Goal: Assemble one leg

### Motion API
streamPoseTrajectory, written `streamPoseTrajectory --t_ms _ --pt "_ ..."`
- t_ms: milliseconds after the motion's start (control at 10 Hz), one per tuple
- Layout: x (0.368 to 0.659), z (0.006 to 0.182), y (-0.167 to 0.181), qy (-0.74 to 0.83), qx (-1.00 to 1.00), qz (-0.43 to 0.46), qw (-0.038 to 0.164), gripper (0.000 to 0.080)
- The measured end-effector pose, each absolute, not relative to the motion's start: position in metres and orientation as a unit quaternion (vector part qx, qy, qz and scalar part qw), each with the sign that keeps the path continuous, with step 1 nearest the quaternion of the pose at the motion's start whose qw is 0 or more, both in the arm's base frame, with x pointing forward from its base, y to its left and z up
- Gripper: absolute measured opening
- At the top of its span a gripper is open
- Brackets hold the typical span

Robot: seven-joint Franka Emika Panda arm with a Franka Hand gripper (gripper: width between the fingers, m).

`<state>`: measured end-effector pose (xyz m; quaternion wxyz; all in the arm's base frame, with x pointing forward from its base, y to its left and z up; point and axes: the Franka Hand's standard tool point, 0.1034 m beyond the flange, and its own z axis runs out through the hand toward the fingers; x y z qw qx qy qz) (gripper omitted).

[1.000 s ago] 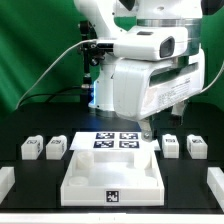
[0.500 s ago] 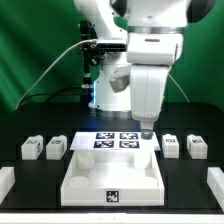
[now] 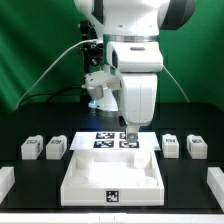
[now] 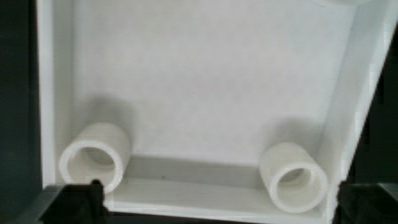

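Four small white legs with tags lie on the black table in the exterior view: two at the left [image 3: 31, 148] [image 3: 56, 147] and two at the right [image 3: 170, 145] [image 3: 196, 146]. My gripper [image 3: 128, 131] hangs over the far edge of the large white tray-like part [image 3: 110, 172], apart from every leg. In the wrist view the gripper [image 4: 222, 205] is open and empty, with its dark fingertips [image 4: 71, 200] wide apart. Below it lies the tray-like part [image 4: 205, 90] with two of its four round sockets [image 4: 98, 155] [image 4: 294, 172] in view.
The marker board [image 3: 112, 140] lies just behind the tray-like part, under the gripper. White blocks sit at the table's front corners at the left [image 3: 5, 180] and right [image 3: 215, 180]. Cables and the arm's base stand against the green backdrop behind.
The arm has swung toward the exterior view's left and turned its wrist. The gripper went from the marker board's right side to over its middle. Nothing was picked up.
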<state>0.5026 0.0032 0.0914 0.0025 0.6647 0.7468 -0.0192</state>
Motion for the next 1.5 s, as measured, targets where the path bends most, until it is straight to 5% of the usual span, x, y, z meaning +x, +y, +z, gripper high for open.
streamPoseTrajectory --t_ms 300,600,900,1100,1200,1300,1400,1500 --pt "0.468 0.066 -0.006 0.741 0.671 -0.031 -0.012 0.065" --pt "0.432 0.017 -0.017 0.729 0.683 -0.04 -0.037 0.065" --pt "0.431 0.015 -0.019 0.727 0.684 -0.041 -0.039 0.065" --pt "0.431 0.014 -0.019 0.727 0.685 -0.042 -0.04 0.0388" --pt "0.431 0.014 -0.019 0.727 0.685 -0.042 -0.04 0.0388" --pt "0.431 0.014 -0.019 0.727 0.685 -0.042 -0.04 0.0211" --pt "0.431 0.014 -0.019 0.727 0.685 -0.042 -0.04 0.0211" --pt "0.432 0.015 -0.019 0.726 0.685 -0.04 -0.038 0.0064"
